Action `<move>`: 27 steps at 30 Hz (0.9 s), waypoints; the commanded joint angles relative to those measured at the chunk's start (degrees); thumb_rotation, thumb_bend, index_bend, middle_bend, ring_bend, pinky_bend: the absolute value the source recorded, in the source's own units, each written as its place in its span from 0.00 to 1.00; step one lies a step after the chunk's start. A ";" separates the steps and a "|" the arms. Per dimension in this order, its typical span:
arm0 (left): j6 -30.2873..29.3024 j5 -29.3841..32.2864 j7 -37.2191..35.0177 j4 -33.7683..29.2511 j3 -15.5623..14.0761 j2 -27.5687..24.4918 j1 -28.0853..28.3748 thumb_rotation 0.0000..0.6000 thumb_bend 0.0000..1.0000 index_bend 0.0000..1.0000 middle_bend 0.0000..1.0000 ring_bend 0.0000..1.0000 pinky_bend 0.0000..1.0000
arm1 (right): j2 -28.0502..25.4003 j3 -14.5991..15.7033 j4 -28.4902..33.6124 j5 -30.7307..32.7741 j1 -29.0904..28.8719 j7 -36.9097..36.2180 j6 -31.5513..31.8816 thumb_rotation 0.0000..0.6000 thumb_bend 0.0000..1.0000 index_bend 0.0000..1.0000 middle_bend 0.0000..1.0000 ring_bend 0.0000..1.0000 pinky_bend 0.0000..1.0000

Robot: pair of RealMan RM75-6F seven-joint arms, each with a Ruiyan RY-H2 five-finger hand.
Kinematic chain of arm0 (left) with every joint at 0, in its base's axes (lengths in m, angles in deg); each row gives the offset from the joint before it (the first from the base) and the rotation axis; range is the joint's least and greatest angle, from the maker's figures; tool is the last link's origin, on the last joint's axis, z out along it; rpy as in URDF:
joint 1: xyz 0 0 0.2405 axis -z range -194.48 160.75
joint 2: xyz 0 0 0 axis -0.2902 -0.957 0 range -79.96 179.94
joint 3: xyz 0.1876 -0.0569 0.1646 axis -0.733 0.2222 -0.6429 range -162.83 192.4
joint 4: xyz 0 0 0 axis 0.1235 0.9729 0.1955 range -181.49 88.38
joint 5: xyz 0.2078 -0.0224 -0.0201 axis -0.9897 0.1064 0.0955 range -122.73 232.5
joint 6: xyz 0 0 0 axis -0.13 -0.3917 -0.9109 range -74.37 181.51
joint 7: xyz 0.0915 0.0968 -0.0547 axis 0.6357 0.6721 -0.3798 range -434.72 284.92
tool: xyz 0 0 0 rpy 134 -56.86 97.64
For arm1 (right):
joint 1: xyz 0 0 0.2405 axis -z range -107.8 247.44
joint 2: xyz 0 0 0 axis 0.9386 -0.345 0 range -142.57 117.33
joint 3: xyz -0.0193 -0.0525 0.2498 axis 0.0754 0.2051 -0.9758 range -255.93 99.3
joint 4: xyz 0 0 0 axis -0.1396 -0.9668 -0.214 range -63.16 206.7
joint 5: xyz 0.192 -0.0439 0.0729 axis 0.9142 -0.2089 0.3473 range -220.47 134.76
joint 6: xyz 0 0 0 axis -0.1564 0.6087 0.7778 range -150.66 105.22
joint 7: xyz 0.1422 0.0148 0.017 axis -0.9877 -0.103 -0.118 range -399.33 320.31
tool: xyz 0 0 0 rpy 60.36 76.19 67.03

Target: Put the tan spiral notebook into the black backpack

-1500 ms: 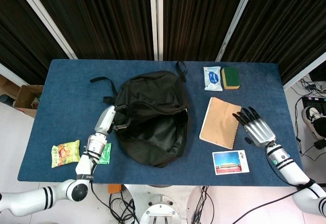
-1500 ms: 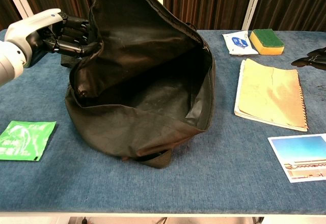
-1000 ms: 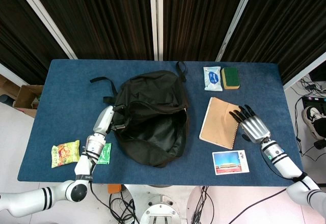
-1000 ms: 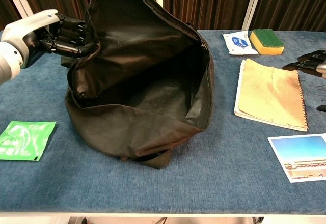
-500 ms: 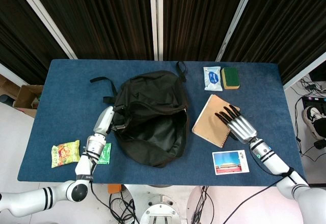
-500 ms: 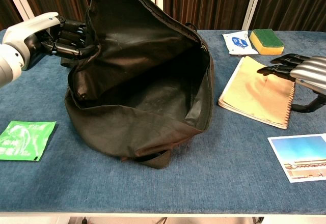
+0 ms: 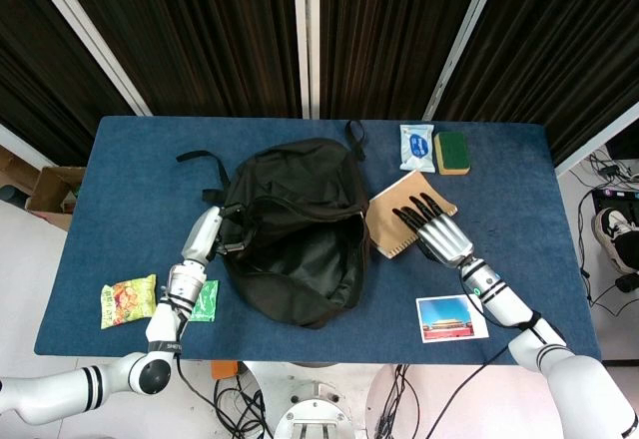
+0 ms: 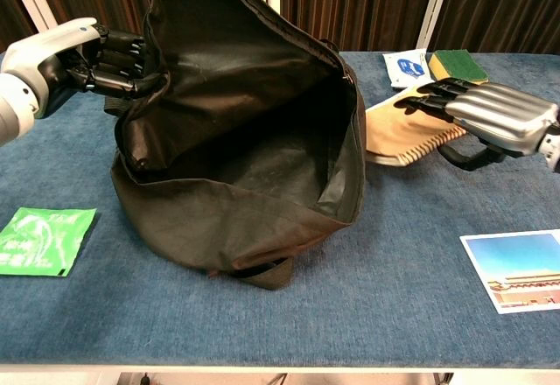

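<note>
The black backpack (image 7: 295, 229) lies mid-table with its mouth gaping toward me (image 8: 254, 140). My left hand (image 7: 213, 234) grips the left rim of the opening and holds it up (image 8: 105, 61). The tan spiral notebook (image 7: 384, 221) sits just right of the bag, its near corner almost touching the opening (image 8: 389, 136). My right hand (image 7: 434, 231) grips it with fingers across the cover and the thumb tucked under the spiral edge (image 8: 481, 115). Much of the cover is hidden under that hand.
A white wipes packet (image 7: 415, 147) and a green sponge (image 7: 451, 152) lie at the back right, close to the notebook's far corner. A postcard (image 7: 451, 318) sits at the front right. A green packet (image 7: 205, 300) and a snack bag (image 7: 128, 300) lie front left.
My right hand came in from the right onto the notebook, then carried it leftward and turned it toward the bag's mouth. The left hand kept the rim raised.
</note>
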State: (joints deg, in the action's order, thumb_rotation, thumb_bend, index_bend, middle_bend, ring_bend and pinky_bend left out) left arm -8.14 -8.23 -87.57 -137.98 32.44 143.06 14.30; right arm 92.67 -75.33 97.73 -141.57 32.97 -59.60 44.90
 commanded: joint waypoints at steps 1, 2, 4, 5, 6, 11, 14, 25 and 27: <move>-0.13 -0.05 -0.27 0.04 0.10 0.01 -0.04 1.00 0.46 0.57 0.59 0.50 0.39 | 0.64 -1.26 1.30 1.42 -2.00 1.52 -2.61 1.00 0.70 0.05 0.14 0.00 0.06; -0.16 -0.09 -0.37 0.04 0.11 0.00 -0.06 1.00 0.46 0.57 0.59 0.50 0.39 | 0.75 -1.77 2.01 1.99 -2.64 2.36 -3.58 1.00 0.71 0.03 0.14 0.00 0.06; -0.16 -0.15 -0.53 0.05 0.12 -0.07 -0.09 1.00 0.46 0.57 0.59 0.50 0.39 | 0.90 -2.54 3.04 2.84 -3.60 3.94 -4.98 1.00 0.73 0.01 0.13 0.00 0.06; -0.15 -0.19 -0.62 0.08 0.12 -0.13 -0.10 1.00 0.46 0.57 0.59 0.50 0.39 | 1.02 -3.08 3.73 3.42 -4.15 5.01 -5.73 1.00 0.71 0.01 0.13 0.00 0.06; -0.16 -0.22 -0.68 0.09 0.14 -0.18 -0.10 1.00 0.46 0.57 0.59 0.50 0.39 | 1.15 -3.50 4.21 3.82 -4.51 5.72 -6.04 1.00 0.69 0.01 0.13 0.00 0.06; -0.21 -0.21 -1.24 0.11 0.28 -0.43 -0.23 1.00 0.46 0.57 0.59 0.50 0.39 | 2.47 -5.73 5.24 5.68 -5.60 7.45 -4.98 1.00 0.51 0.06 0.20 0.01 0.13; -0.12 -0.22 -1.49 0.13 0.27 -0.58 -0.28 1.00 0.46 0.57 0.59 0.50 0.39 | 3.38 -6.61 4.36 6.41 -5.93 7.96 -4.02 1.00 0.40 0.18 0.27 0.06 0.18; 0.04 -0.49 -3.02 0.87 0.37 -0.66 -0.43 1.00 0.46 0.57 0.59 0.50 0.39 | 5.34 -7.12 1.21 7.79 -7.13 7.24 -4.61 1.00 0.31 0.49 0.49 0.30 0.30; 0.00 -0.61 -3.18 0.93 0.38 -0.68 -0.44 1.00 0.46 0.57 0.59 0.50 0.39 | 5.43 -7.12 1.18 8.06 -7.24 7.32 -5.12 1.00 0.29 0.49 0.49 0.30 0.31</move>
State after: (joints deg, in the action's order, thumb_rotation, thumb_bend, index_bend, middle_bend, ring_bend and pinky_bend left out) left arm -8.14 -8.84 -90.74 -137.05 32.82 142.38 13.86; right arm 98.01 -82.47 98.97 -133.65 25.81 -52.34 39.95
